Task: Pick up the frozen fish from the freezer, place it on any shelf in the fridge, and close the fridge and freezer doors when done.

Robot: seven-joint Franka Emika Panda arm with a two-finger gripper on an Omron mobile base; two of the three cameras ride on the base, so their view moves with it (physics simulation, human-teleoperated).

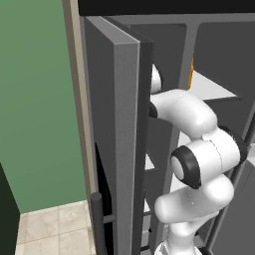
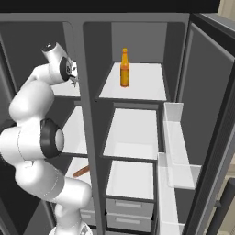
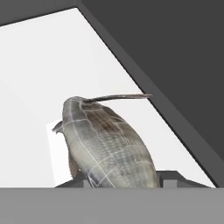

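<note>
The frozen fish (image 3: 105,144), silvery-grey and mottled, lies on a white freezer shelf (image 3: 48,65) with its thin tail pointing away from the hand. My gripper (image 3: 120,181) has its two dark fingertips (image 3: 174,178) pressed against the fish's sides, shut on it. From the right base, the hand (image 2: 69,73) reaches into the upper part of the freezer (image 2: 69,133), partly hidden behind the centre divider. The fridge (image 2: 137,27) stands open beside it, with white shelves (image 2: 137,89). Both doors are open: the freezer door (image 1: 117,149) and the fridge door (image 2: 206,114).
An orange bottle (image 2: 124,69) stands on the top fridge shelf. A reddish-brown sausage (image 2: 81,171) lies lower in the freezer. Pale bins (image 2: 176,137) line the fridge door. The freezer door's dark handle (image 1: 97,224) is near the green wall (image 1: 40,99).
</note>
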